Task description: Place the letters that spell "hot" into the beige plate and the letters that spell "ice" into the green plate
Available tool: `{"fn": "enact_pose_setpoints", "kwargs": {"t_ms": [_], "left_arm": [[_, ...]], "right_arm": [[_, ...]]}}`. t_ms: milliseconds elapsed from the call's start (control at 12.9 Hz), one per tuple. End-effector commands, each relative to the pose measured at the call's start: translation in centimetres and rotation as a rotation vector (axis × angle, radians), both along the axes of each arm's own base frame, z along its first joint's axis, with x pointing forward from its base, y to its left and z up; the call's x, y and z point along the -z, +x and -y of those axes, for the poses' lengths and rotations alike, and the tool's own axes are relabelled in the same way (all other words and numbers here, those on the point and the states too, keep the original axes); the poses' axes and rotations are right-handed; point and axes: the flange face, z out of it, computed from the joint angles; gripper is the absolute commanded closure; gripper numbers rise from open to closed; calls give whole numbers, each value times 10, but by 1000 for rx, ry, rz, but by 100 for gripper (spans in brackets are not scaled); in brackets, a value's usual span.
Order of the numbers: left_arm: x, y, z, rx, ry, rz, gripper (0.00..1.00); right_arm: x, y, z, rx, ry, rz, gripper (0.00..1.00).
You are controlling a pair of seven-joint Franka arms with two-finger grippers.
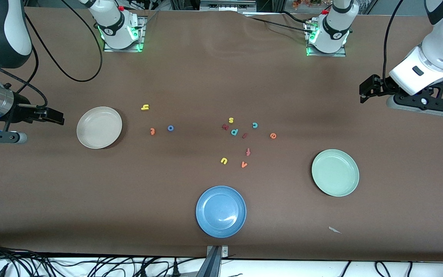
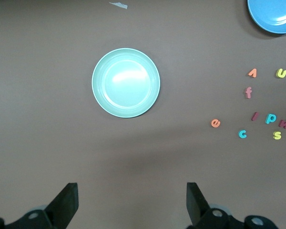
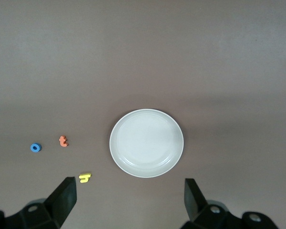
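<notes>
Looking across the table, you have the beige plate (image 1: pixel 99 127) toward the right arm's end, with nothing in it. The yellow h (image 1: pixel 145 107), orange t (image 1: pixel 152 131) and blue o (image 1: pixel 170 128) lie just beside it, toward the middle, apart from one another. The green plate (image 1: pixel 335 172) sits toward the left arm's end, also bare. The teal c (image 1: pixel 255 125), orange e (image 1: pixel 272 135) and dark red i (image 1: pixel 245 135) lie in the loose cluster at mid-table, near a yellow s (image 1: pixel 230 120), a teal p (image 1: pixel 234 132) and what seems to be a dark red n (image 1: pixel 225 126). Nearer the camera are a red-orange f (image 1: pixel 248 152), a yellow u (image 1: pixel 223 160), an orange v (image 1: pixel 244 164), then the blue plate (image 1: pixel 220 211).

Your right gripper (image 3: pixel 128 198) hangs over bare table at its own end, beside the beige plate, fingers spread wide, holding nothing. Your left gripper (image 2: pixel 132 202) waits over the table at its end, jaws equally wide and holding nothing.
</notes>
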Motion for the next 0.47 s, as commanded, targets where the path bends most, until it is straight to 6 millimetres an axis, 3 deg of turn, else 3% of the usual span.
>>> {"fn": "enact_pose_setpoints", "kwargs": {"t_ms": [0, 389], "left_arm": [[-7, 1, 3, 5, 1, -7, 0], [-6, 2, 3, 5, 1, -10, 0]], "right_arm": [[-1, -5, -3, 22, 4, 14, 0], [2, -6, -3, 27, 6, 8, 0]]}}
